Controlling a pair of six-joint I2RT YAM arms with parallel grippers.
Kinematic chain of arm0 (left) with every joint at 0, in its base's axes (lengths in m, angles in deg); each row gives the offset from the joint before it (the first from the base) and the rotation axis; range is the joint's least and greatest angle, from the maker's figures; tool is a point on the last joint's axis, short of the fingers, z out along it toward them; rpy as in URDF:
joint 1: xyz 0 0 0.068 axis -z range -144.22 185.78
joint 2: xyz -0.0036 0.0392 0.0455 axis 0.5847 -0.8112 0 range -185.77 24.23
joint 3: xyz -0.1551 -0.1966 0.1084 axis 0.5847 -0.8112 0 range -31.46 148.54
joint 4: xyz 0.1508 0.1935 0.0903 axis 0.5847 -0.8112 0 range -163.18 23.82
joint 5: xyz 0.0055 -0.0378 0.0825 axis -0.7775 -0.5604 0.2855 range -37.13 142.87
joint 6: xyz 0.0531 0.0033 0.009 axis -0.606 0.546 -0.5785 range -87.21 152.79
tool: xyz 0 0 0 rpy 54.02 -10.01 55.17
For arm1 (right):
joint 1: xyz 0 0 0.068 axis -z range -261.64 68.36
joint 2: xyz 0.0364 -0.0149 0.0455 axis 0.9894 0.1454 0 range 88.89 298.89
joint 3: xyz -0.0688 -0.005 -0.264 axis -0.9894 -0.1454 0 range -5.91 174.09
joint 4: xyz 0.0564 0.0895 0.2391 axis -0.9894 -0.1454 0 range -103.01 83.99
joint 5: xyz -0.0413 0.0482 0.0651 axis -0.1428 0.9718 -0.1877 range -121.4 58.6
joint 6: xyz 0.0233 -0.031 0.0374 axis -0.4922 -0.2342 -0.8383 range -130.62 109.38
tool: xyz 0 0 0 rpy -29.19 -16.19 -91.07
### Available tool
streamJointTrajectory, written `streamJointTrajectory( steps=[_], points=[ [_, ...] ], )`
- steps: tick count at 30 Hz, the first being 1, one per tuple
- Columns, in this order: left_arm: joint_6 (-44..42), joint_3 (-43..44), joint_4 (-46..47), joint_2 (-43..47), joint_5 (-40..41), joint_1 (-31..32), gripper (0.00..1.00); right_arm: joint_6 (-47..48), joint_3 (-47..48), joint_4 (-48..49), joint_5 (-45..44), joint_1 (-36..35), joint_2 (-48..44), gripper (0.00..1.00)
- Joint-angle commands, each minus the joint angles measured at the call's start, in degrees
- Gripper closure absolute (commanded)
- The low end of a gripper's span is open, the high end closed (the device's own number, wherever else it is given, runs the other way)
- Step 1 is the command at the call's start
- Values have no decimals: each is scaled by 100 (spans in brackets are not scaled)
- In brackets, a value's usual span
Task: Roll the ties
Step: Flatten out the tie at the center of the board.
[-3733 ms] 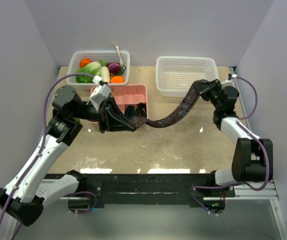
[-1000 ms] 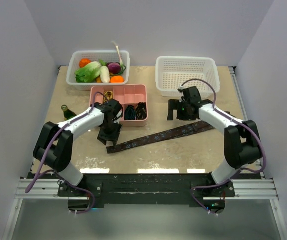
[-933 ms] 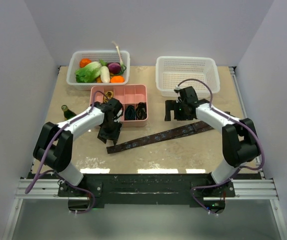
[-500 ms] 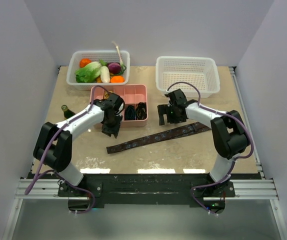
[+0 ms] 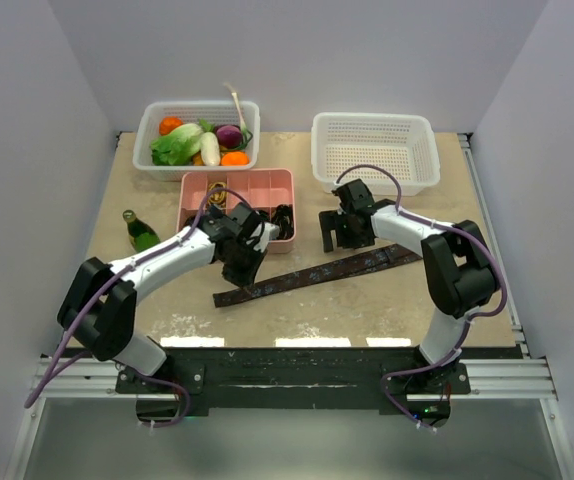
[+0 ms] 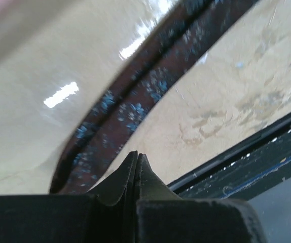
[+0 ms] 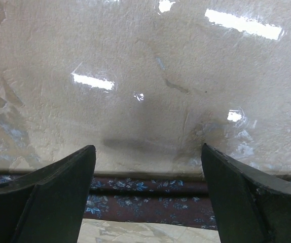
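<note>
Top view: one tie lies flat and slantwise on the table, in front of the pink tray; the left gripper is near its left end, the right gripper behind its middle. Left wrist view: fingers pressed tight together over the blue-flowered fabric. Right wrist view: jaws spread wide, the tie's strip crossing below them.

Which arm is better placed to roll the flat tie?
Left, likely: the left hand sits shut by the tie's near end, where rolling starts. The right hand hangs open farther along it.
</note>
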Motion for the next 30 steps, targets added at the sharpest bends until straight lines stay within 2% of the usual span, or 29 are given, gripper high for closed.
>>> streamJointTrajectory(
  steps=[1,15,18,24,30],
  points=[
    [-124,-301,-93,10,-129,117,100,-181,-197,-714,124,19,111,16],
    [26,-415,65,-587,609,108,100,-216,-329,-1268,177,19,-12,19],
    [122,-380,153,-702,777,108,100,-216,-355,-1373,212,27,-65,22],
    [228,-354,329,-798,848,117,100,-190,-400,-1575,238,27,-153,27],
    [228,-363,504,-974,831,117,100,-181,-443,-1655,230,27,-293,28]
  ],
)
